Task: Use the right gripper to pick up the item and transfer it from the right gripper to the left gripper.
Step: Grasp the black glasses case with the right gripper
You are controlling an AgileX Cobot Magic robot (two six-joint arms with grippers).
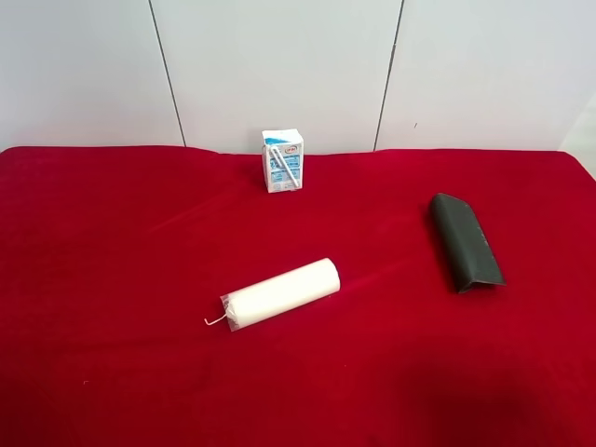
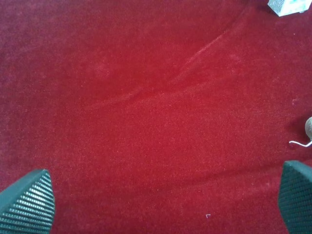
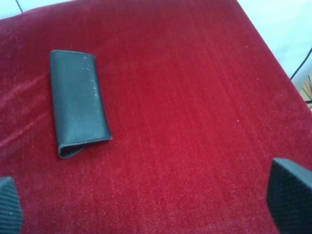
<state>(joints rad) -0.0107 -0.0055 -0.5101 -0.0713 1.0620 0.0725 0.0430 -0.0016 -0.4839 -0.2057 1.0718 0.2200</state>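
Observation:
The item, a dark greenish-black flat oblong case (image 1: 463,241), lies on the red cloth at the exterior high view's right. It also shows in the right wrist view (image 3: 78,101), lying flat and some way ahead of my right gripper (image 3: 146,207). That gripper is open and empty, with only its two black fingertips (image 3: 288,192) in frame. My left gripper (image 2: 165,202) is open and empty over bare red cloth. Neither arm shows in the exterior high view.
A white cylinder (image 1: 279,293) with a wire hook lies near the middle of the red table (image 1: 112,242); its hook end (image 2: 304,141) shows in the left wrist view. A small blue-and-white drink carton (image 1: 283,160) stands at the back by the white wall.

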